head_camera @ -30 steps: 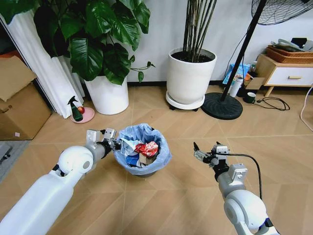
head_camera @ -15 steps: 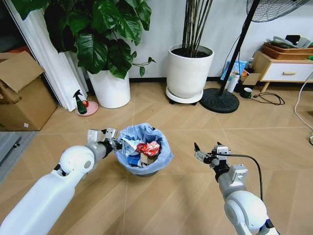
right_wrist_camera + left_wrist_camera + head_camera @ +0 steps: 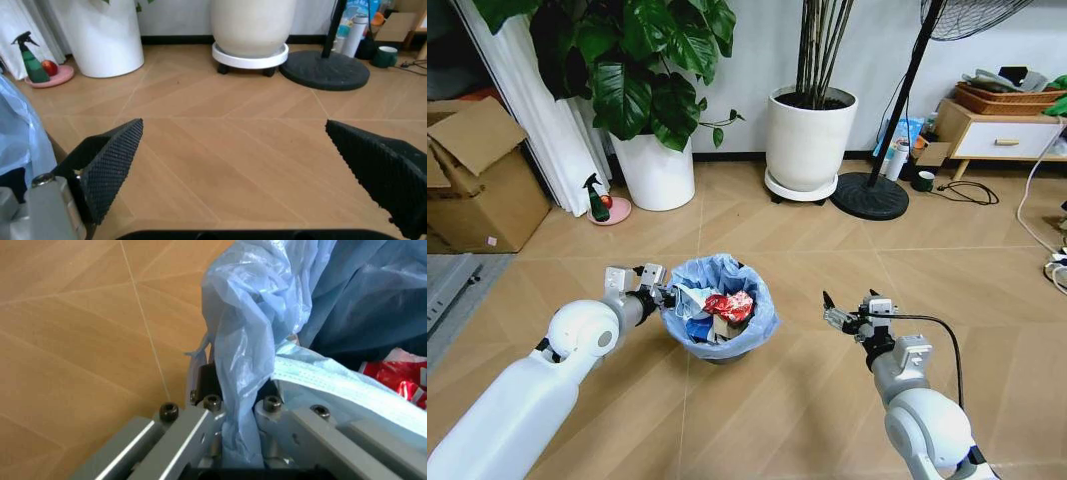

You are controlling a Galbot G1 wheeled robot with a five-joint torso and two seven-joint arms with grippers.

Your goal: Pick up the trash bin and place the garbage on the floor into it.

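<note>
Several scraps of garbage [image 3: 725, 308] fill the trash bin [image 3: 718, 312] — left end effector [image 3: 665, 294] pinching its rim, right end effector [image 3: 832, 314] spread wide.

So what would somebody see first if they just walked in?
Probably the trash bin in the middle of the floor, its blue bag stuffed with garbage. The left gripper has its jaws shut on the bin's rim, while the right gripper waits open to the bin's right.

My left gripper [image 3: 659, 291] is clamped on the trash bin [image 3: 719, 320] rim with arm stretched forward, my right gripper [image 3: 835, 316] hangs beside it, fingers [image 3: 110, 162] spread wide.
</note>
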